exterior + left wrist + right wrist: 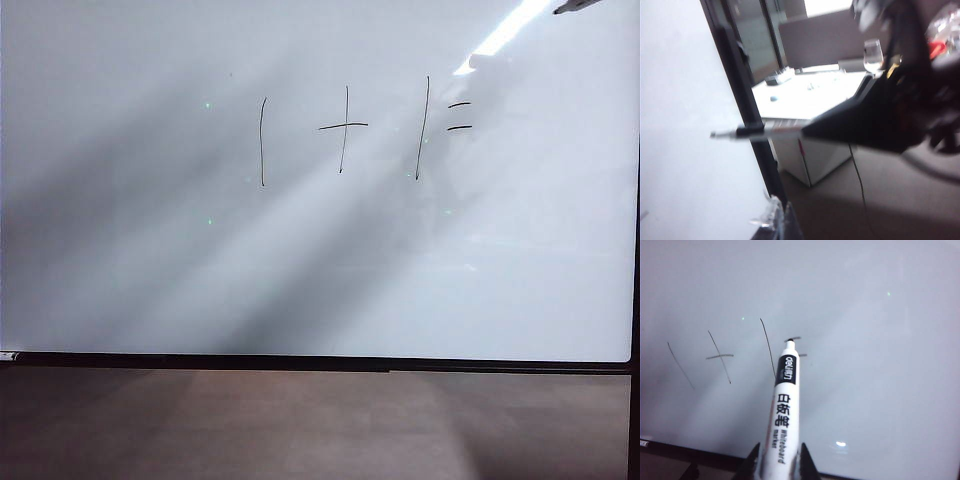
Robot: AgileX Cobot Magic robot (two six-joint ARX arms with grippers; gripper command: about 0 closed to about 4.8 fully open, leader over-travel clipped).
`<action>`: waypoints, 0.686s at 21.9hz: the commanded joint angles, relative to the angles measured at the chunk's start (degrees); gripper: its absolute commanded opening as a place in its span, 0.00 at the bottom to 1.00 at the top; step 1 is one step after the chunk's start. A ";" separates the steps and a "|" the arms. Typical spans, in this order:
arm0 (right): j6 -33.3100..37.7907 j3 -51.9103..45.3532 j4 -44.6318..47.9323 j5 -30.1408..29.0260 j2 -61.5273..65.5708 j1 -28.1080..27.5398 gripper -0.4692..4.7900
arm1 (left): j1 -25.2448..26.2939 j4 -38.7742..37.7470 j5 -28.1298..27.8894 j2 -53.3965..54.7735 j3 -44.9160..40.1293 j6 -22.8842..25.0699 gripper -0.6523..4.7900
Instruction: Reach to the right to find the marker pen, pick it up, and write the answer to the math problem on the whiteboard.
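Observation:
The whiteboard [150,250] fills the exterior view, with the math problem [345,130] written on it as one plus one and two equals dashes [459,116]. The board beside the dashes is bare, and the answer is not yet written. My right gripper [779,465] is shut on the marker pen [782,405], a white barrel with a dark tip that points at the dashes. The pen's tip [578,6] pokes in at the top right of the exterior view. In the blurred left wrist view the pen [755,132] crosses the board's black frame. Only a sliver of my left gripper [774,217] shows.
A thin black frame [300,361] runs under the board, with brown floor [300,420] below it. In the left wrist view a white table [805,95] with a glass [872,55] stands beyond the board's edge. A thin cable [857,170] hangs near it.

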 commanded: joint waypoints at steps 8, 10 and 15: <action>0.04 0.31 6.78 1.31 7.39 2.51 0.08 | 1.90 -4.33 0.00 -2.29 0.13 -0.09 0.11; 0.02 0.31 7.56 1.36 7.58 2.69 0.08 | 1.90 -8.24 0.33 -3.96 0.13 -0.09 0.11; 0.09 0.31 9.70 1.27 7.67 2.69 0.08 | 2.14 -16.00 0.22 -8.33 0.13 -0.09 0.11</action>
